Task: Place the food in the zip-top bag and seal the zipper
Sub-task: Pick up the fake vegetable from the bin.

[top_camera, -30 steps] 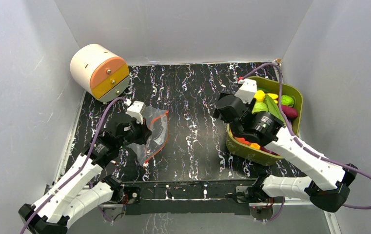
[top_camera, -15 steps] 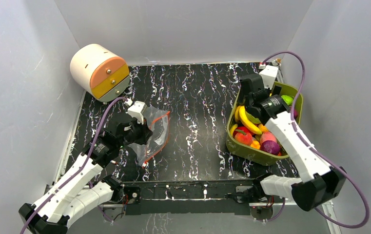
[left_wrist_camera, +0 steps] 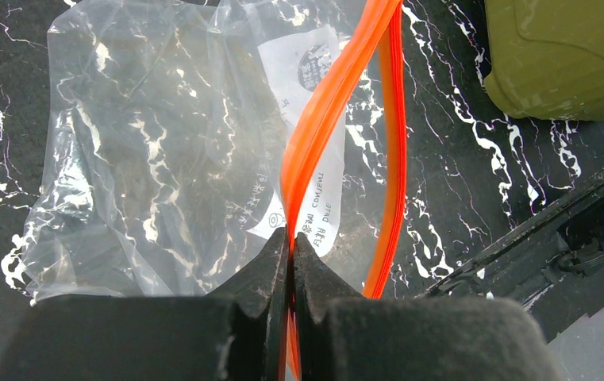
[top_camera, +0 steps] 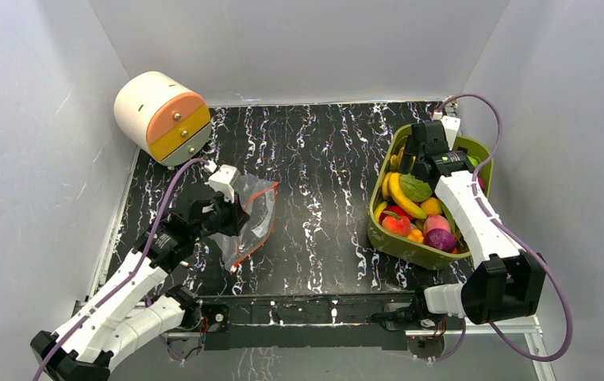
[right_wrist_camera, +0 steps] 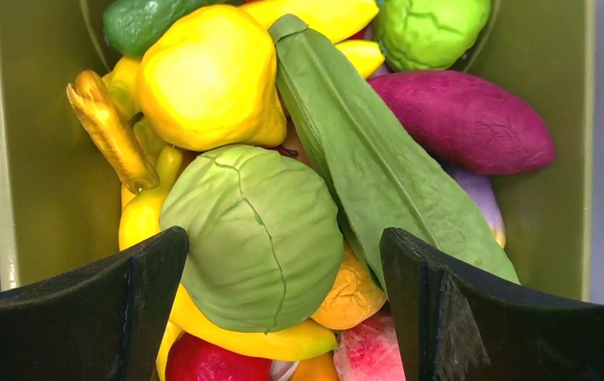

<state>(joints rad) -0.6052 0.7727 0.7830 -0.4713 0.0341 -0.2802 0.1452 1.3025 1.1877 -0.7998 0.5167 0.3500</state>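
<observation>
– On the left half of the bench (top_camera: 314,159), what has the left claw (left_wrist_camera: 290,238) got?
– It is pinched tight on one orange strip of the zipper (left_wrist_camera: 322,111). The second strip bows away beside it, so the mouth stands parted. Below it the zip-top bag (left_wrist_camera: 148,143) lies crumpled on the dark marbled top, with a printed label showing through.
– And the right claw (right_wrist_camera: 278,246)?
– Spread wide, gripping nothing, above the olive tub (right_wrist_camera: 36,159) on the right side. A green cabbage (right_wrist_camera: 259,230) sits between its fingers (right_wrist_camera: 124,309); I cannot tell whether they touch it.
– Where is the food (top_camera: 421,214)?
– Heaped in the tub, well apart from the bag: a yellow pepper (right_wrist_camera: 207,75), a long green pod (right_wrist_camera: 378,175), a purple sweet potato (right_wrist_camera: 465,119) and a banana (top_camera: 402,197).
</observation>
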